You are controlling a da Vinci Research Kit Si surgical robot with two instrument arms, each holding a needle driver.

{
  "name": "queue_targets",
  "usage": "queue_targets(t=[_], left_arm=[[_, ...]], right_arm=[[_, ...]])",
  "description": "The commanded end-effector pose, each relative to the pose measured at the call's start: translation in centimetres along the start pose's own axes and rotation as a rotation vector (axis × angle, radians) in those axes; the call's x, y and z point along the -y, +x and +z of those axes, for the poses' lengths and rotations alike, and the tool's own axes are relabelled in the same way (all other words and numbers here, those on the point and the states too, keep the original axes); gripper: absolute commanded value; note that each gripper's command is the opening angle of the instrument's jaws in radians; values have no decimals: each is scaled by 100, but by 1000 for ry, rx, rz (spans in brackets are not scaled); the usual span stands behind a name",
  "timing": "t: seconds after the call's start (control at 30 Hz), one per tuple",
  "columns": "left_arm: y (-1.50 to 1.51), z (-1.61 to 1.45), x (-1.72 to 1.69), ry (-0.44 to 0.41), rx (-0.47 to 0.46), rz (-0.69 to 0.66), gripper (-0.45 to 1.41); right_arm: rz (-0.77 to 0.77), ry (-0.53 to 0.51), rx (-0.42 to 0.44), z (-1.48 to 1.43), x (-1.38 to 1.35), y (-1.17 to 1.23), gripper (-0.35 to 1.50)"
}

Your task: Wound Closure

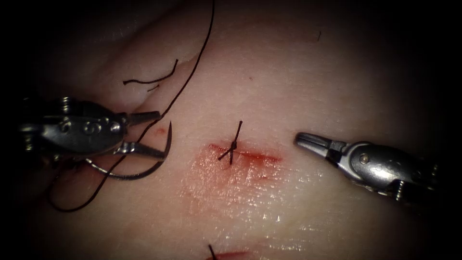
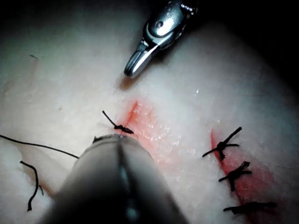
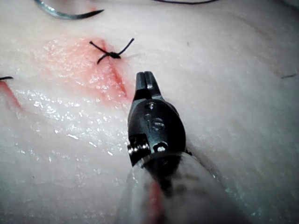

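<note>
Stray thread and older stitching
Loose cut end of thread (image 1: 150, 79) curled at upper left of the endoscope view; three knotted stitches (image 2: 235, 172) across a second cut (image 2: 252, 186).

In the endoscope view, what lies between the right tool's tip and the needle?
The cut with its knotted stitch, between right tool and needle.

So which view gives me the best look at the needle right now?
The endoscope view: the needle shows its whole curve, lying over the tissue left of the cut, with the left tool around it near the pointed end. The right wrist view catches part of the needle's curve. The right tool, shut, holds nothing.
</note>
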Motion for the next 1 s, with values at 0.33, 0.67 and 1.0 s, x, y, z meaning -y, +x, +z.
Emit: queue_targets(t=[0.33,0.67,1.0], left_arm=[[-9,56,-6,39,157,-90,71],[-38,81,0,13,241,-118,66],[-31,92,1,-29,247,-70,-45]], right_arm=[[-4,3,-1,10,0,-1,-3],[-5,6,4,10,1,-2,-3],[-1,13,11,8,3,0,-6]])
